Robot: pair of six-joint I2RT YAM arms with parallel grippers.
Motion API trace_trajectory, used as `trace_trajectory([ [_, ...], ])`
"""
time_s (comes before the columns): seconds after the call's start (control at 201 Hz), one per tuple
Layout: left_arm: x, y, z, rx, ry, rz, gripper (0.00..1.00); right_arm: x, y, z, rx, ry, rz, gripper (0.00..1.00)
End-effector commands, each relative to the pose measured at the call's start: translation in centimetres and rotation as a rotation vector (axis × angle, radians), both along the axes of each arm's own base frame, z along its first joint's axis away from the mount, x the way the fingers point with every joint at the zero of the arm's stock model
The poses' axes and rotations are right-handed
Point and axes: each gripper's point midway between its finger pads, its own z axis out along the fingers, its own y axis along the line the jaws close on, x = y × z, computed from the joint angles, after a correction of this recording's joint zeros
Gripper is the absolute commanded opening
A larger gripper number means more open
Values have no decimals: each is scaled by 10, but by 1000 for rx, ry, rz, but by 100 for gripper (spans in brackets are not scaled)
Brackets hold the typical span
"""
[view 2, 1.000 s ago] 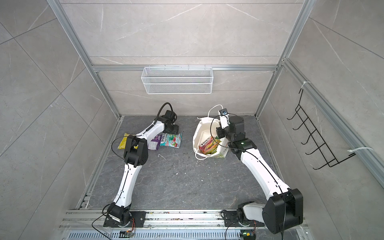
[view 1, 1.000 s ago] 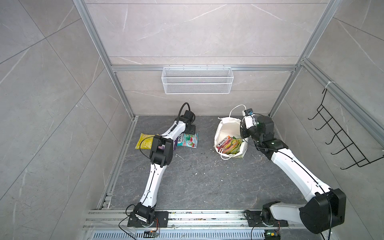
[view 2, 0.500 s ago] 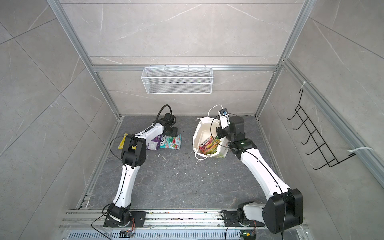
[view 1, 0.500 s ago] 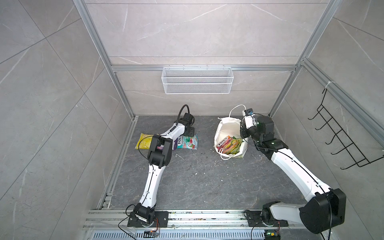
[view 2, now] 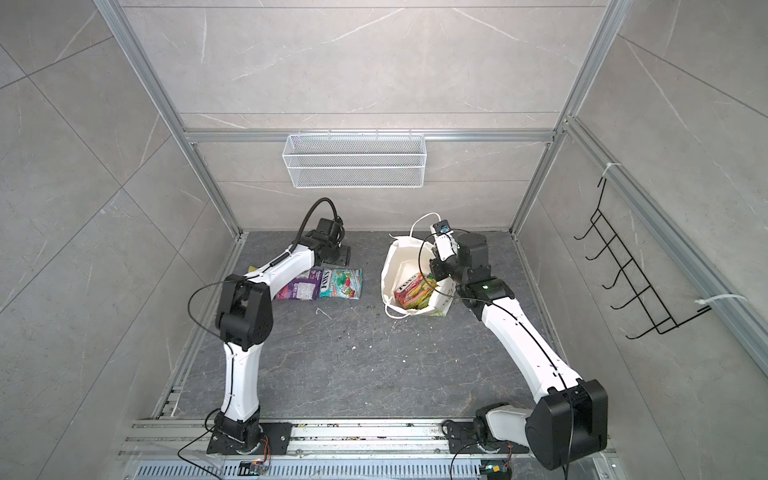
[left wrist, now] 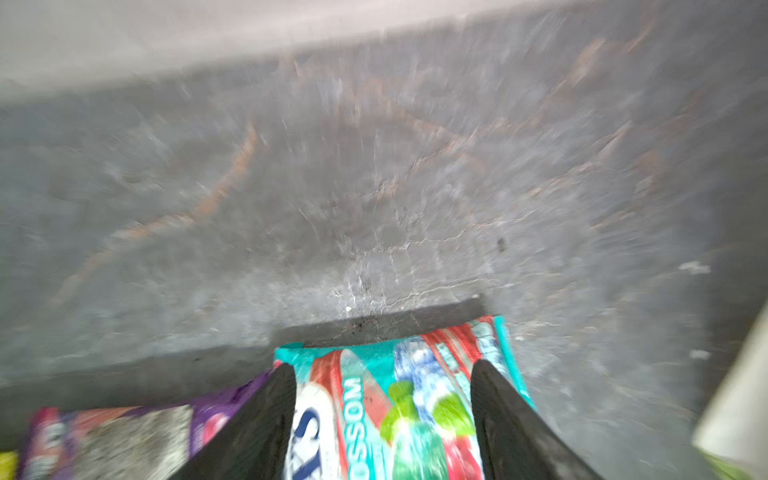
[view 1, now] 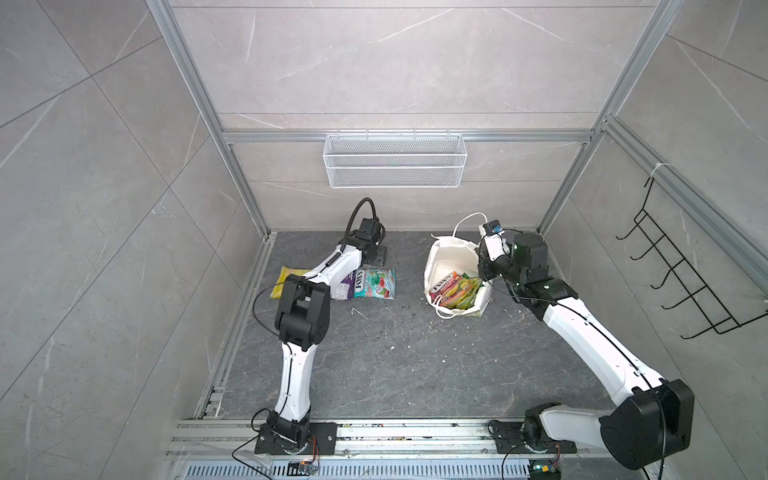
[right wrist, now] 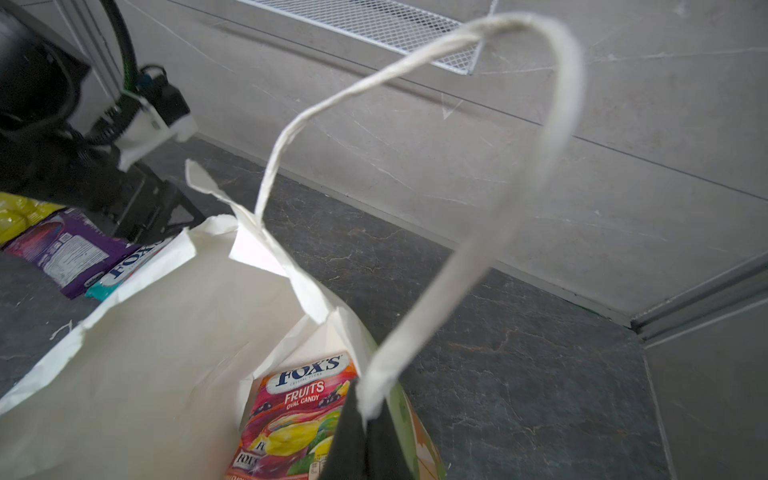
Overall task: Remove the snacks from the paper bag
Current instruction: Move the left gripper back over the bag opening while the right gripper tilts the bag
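Right wrist view tells me most about the bag: the right gripper (right wrist: 362, 409) is pinched tight on the rim of the paper bag (right wrist: 145, 353), just where a white cord handle (right wrist: 519, 166) is rooted. That holds the mouth open, and down inside lies an orange-red packet (right wrist: 299, 399) lettered FOX'S FRUITS. In both top views, taking the rail with the arm bases as six o'clock, the bag stands on the dark table top (view 1: 395, 353) at about one o'clock. Its mouth tips toward nine, and green-yellow packets (view 1: 469, 291) are tucked against the orange-red one on its three o'clock side. I would say two, though they overlap too much for me to be certain. Over at about eleven o'clock three snacks lie flat outside the bag, in a row. The yellow packet (view 1: 286, 277) is at the nine o'clock end and half hidden by the left arm. The purple packet (view 2: 297, 289) is in the middle, and the teal-red packet (view 1: 376, 283) touches it on the three o'clock side. The left wrist view is smeared, but the left gripper (left wrist: 381, 365) plainly has its jaws spread wide and empty. It hangs over the twelve o'clock edge of the teal-red packet without gripping it. So by my reckoning the job is about half done: three packets are out, and the orange-red and the green-yellow ones are left to lift. The next reach looks fiddly, since those lie stacked low in a soft bag that only one pinch keeps open.
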Motion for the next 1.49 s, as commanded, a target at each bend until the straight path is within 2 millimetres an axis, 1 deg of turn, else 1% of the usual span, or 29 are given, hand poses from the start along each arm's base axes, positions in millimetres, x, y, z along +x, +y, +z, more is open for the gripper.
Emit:
trace_trajectory([
  [0.0,-16,-12,88,-108,-216,-54,70,-19,25,15,-43,-54,131,0],
  [0.02,-23,-12,90,-117,-223,-60,70,-22,29,13,-56,-52,145,0],
  [0.03,-25,-12,96,-122,-234,-62,70,-22,30,11,-63,-51,148,0],
  [0.05,-31,-12,99,-129,-244,-67,70,-25,33,8,-80,-49,155,0],
  [0.124,-58,-14,108,-159,-286,-92,70,-32,42,-2,-136,-47,169,0],
  [0.179,-79,-11,112,-188,-311,-95,70,-36,45,-10,-162,-40,166,0],
  [0.184,-81,-11,109,-188,-308,-96,70,-36,45,-10,-163,-39,166,0],
  [0.219,-94,-7,113,-202,-329,-98,70,-39,47,-16,-170,-30,162,0],
  [0.289,-117,3,111,-214,-355,-86,70,-49,53,-26,-170,-5,178,0],
  [0.314,-125,5,111,-221,-363,-93,70,-52,55,-29,-168,-1,180,0],
  [0.323,-128,6,107,-217,-358,-97,70,-54,55,-30,-166,0,178,0],
  [0.373,-144,9,108,-220,-372,-117,70,-61,57,-34,-147,4,183,0],
  [0.413,-157,9,107,-219,-381,-149,70,-69,59,-41,-137,11,196,1],
  [0.483,-176,9,104,-228,-399,-186,69,-78,60,-46,-117,3,201,1],
  [0.617,-204,9,100,-215,-431,-258,70,-97,68,-61,-102,34,249,0],
  [0.687,-215,8,101,-216,-431,-297,69,-108,75,-71,-93,66,280,1],
  [0.786,-230,0,104,-224,-440,-370,70,-119,81,-83,-105,81,310,1],
  [0.871,-238,-7,104,-228,-442,-412,69,-127,89,-92,-112,83,339,1],
  [0.96,-246,-13,109,-215,-466,-454,68,-127,91,-96,-116,57,316,0],
  [1.05,-256,-25,113,-191,-497,-506,68,-121,90,-92,-122,32,286,0],
  [1.155,-265,-45,110,-192,-505,-566,68,-113,92,-82,-124,13,271,0],
  [1.229,-269,-59,103,-195,-511,-604,68,-110,94,-79,-131,-1,268,0],
  [1.354,-271,-76,93,-216,-525,-637,68,-106,97,-76,-102,-7,258,0],
  [1.443,-272,-87,80,-214,-521,-680,68,-104,97,-74,-87,2,242,0],
  [1.488,-270,-92,74,-195,-510,-696,68,-103,98,-71,-78,-4,238,0],
])
